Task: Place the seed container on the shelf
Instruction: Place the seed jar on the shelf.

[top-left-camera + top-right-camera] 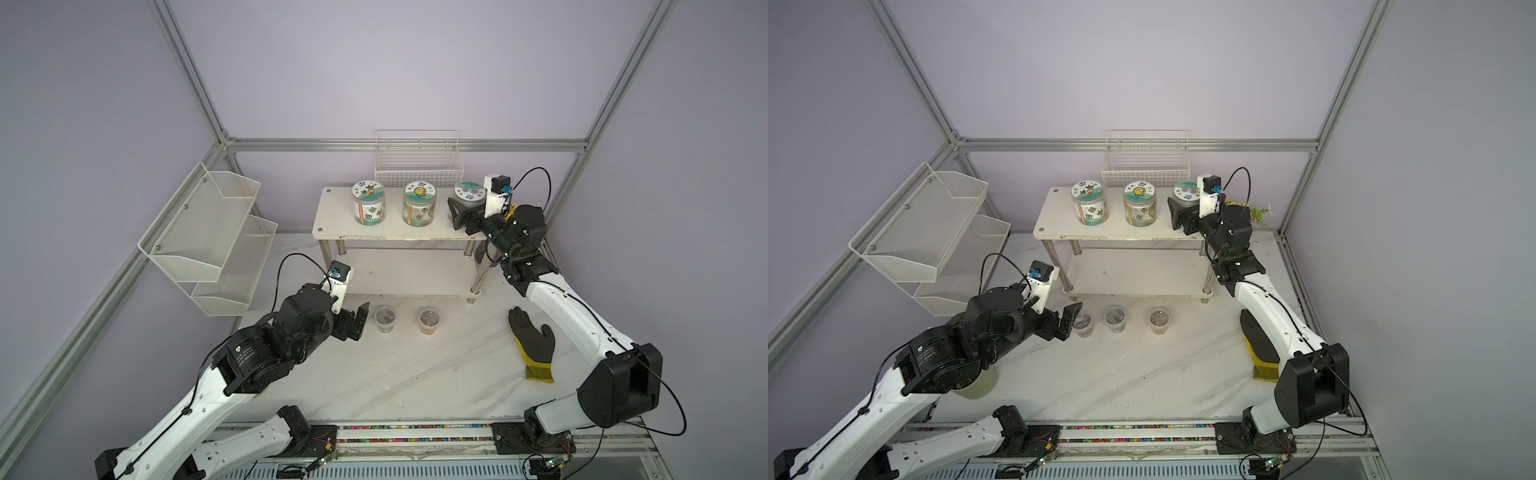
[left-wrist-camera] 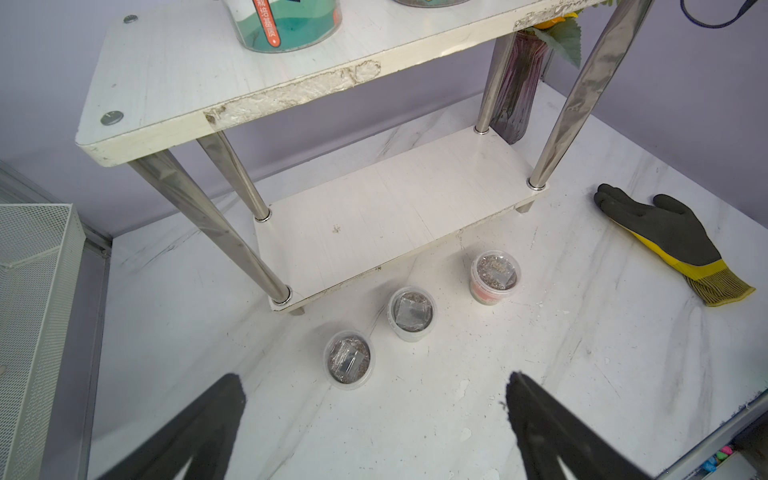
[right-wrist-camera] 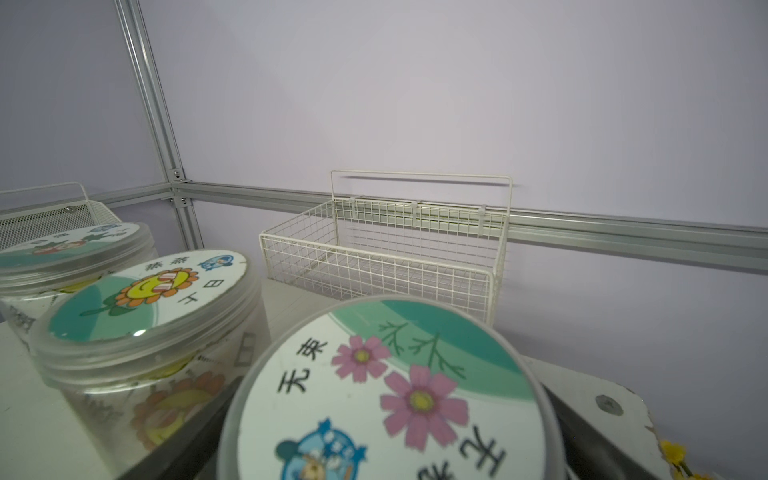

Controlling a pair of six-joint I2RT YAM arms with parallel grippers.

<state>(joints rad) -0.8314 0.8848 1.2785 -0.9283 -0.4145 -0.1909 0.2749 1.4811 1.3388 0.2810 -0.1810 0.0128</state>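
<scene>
One white marbled tabletop [image 1: 415, 374] carries everything in front of me. The left arm [image 1: 187, 407] and the right arm [image 1: 573, 316] reach over it from the near edge. At the back stands the shelf [image 1: 336, 218], two white boards on shiny metal legs, its lower board bare. A mesh wall rack [image 1: 208, 232] hangs on the left wall, and a wire basket [image 1: 419, 166] hangs on the rear rail just behind the shelf.

The right hand [image 1: 456, 214] is up at the right end of the top board. Its fingers [image 3: 187, 436] stand either side of the seed container [image 1: 468, 192], the jar with pink flowers on its lid. I cannot tell whether they press on it or stand clear. That jar stands upright on the top board, in a row with two other jars [image 1: 368, 203].

The left hand [image 1: 360, 321] hangs high over the tabletop in front of the shelf, its fingers [image 2: 216, 415] spread wide and holding nothing. A black and yellow glove [image 1: 534, 338] lies flat to the right. Three small lidded cups [image 1: 1116, 318] stand in a row in front of the shelf, the leftmost below the left hand.
</scene>
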